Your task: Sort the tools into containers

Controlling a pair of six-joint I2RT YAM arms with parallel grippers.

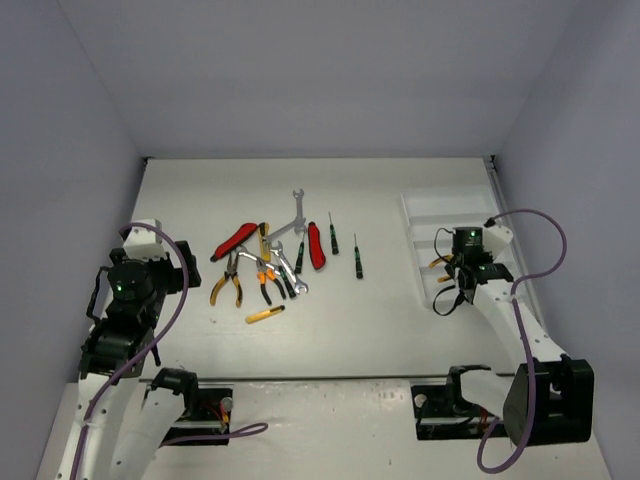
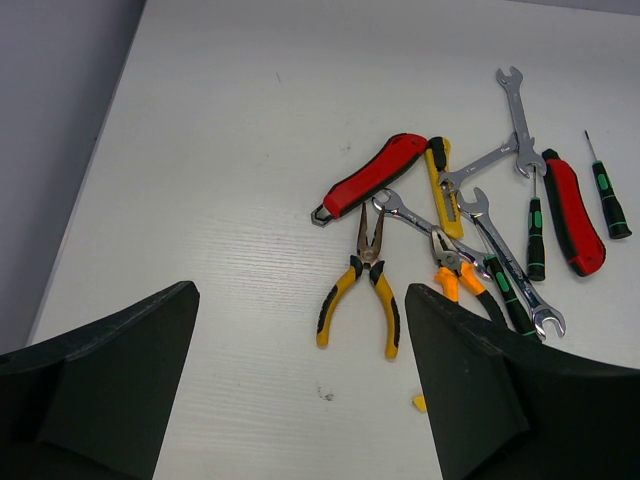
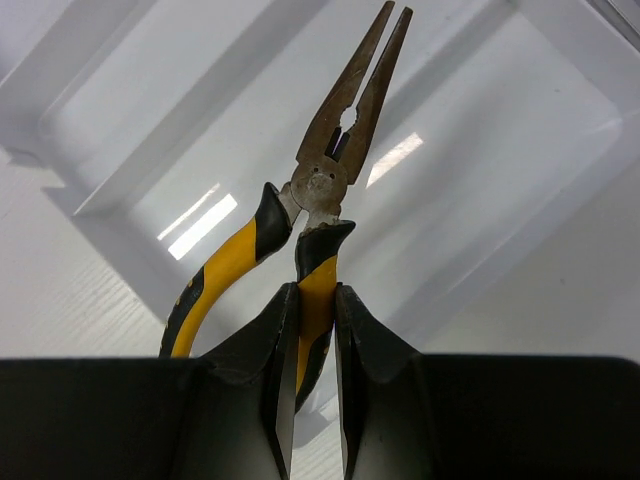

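Observation:
The tools lie in a loose pile (image 1: 265, 260) left of the table's centre. Among them are yellow-handled pliers (image 2: 362, 285), orange-handled pliers (image 2: 455, 275), two red-handled cutters (image 2: 375, 175) (image 2: 573, 210), silver wrenches (image 2: 515, 105) and black-and-green screwdrivers (image 2: 607, 195). My left gripper (image 2: 300, 290) is open and empty, held above bare table short of the pile. My right gripper (image 3: 315, 295) is shut on one handle of long-nose yellow-handled pliers (image 3: 345, 110). These hang nose forward over the containers, a white divided tray (image 3: 200, 100) at the right (image 1: 430, 215).
A yellow cutter (image 1: 265, 314) lies apart, nearer than the pile. Two thin screwdrivers (image 1: 357, 258) lie between the pile and the tray. Grey walls close in the table at the left, back and right. The arm bases stand at the near edge.

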